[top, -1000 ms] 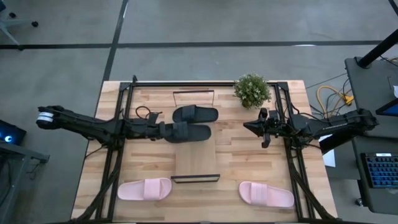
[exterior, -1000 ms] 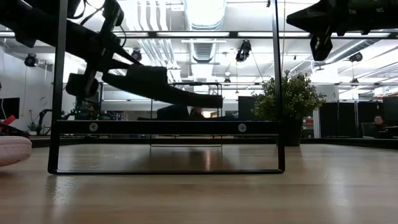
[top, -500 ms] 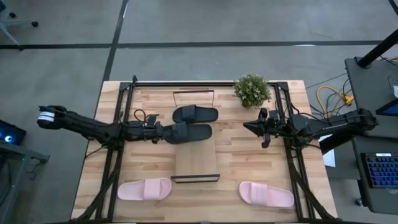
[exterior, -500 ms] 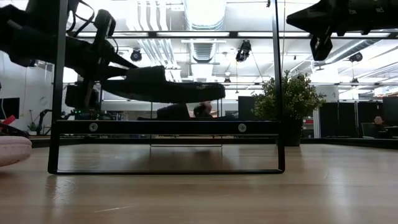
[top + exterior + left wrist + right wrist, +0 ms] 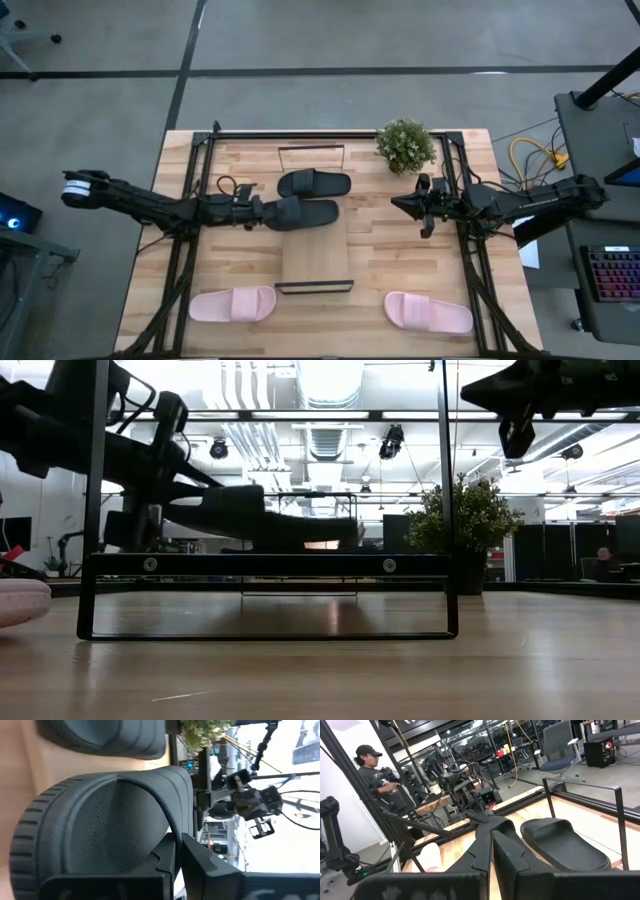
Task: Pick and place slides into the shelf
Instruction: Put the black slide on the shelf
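Two black open-toe slide sandals are at the long narrow light-wood shelf (image 5: 315,255) with thin black metal frame ends: one black slide (image 5: 314,184) lies flat on the board's far part, and the second black slide (image 5: 306,213) is held above the board just beside it, nearer the middle. The left gripper (image 5: 272,212) has its fingers pinched on this second slide's strap end; in the low view it hangs level just above the shelf's top bar. Two pale pink slides rest on the wooden tabletop (image 5: 400,250), one (image 5: 233,303) left of the shelf's near end and one (image 5: 428,312) to the right. The right gripper (image 5: 401,204), fingers pressed together and holding nothing, hovers beside a small potted green plant (image 5: 405,146).
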